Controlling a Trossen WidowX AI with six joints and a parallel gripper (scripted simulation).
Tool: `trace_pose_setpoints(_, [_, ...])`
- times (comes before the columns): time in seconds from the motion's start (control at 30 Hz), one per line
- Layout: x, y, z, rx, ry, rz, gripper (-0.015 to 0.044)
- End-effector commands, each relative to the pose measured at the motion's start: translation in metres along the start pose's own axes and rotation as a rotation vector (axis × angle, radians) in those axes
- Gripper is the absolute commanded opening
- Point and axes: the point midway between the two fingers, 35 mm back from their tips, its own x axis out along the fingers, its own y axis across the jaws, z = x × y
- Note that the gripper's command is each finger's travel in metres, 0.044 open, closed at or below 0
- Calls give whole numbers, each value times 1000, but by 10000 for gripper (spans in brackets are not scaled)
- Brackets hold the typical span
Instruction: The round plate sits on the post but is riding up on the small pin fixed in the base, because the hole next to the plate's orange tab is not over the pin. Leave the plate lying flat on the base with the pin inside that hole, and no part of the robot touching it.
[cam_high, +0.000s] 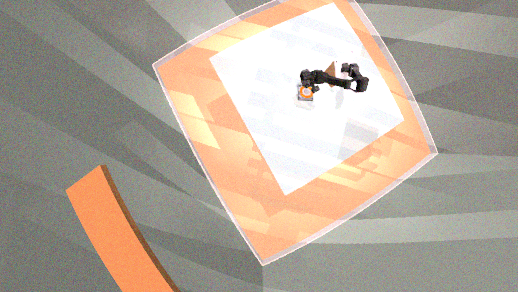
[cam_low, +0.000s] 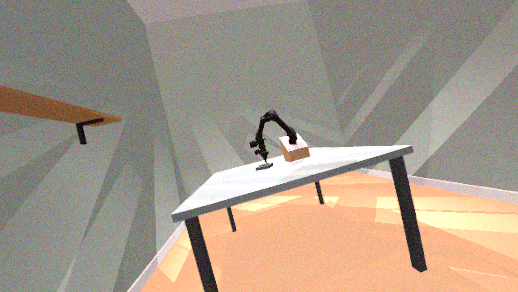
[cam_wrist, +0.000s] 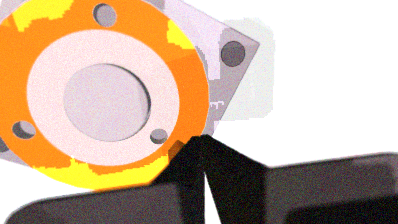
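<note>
The round orange plate (cam_wrist: 192, 75) (cam_high: 300, 92) with a pale inner ring sits around the grey post (cam_wrist: 102, 102) on the square grey base (cam_wrist: 210, 42) (cam_high: 305, 99). Several holes show in the plate in the wrist view; one small hole (cam_wrist: 158, 136) lies beside a darker orange bit (cam_wrist: 176, 147), possibly the tab, partly behind a finger. I cannot make out the pin or the plate's tilt. My gripper (cam_wrist: 200, 143) (cam_low: 266, 161) is shut and empty. Its tips are at the plate's outer edge beside that bit; whether they touch it is unclear.
A brown box (cam_low: 297, 154) with a white top stands near the arm's mount on the white table (cam_low: 350, 160). The base has a dark round corner hole (cam_wrist: 233, 54). An orange shelf (cam_high: 107, 230) is far off from the table.
</note>
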Motion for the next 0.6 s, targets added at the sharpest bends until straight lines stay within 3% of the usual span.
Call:
trace_pose_setpoints(0.0, [2,4,-8,9,12,8,0])
trace_pose_setpoints(0.57, [1,19,-20,10,13,9,0])
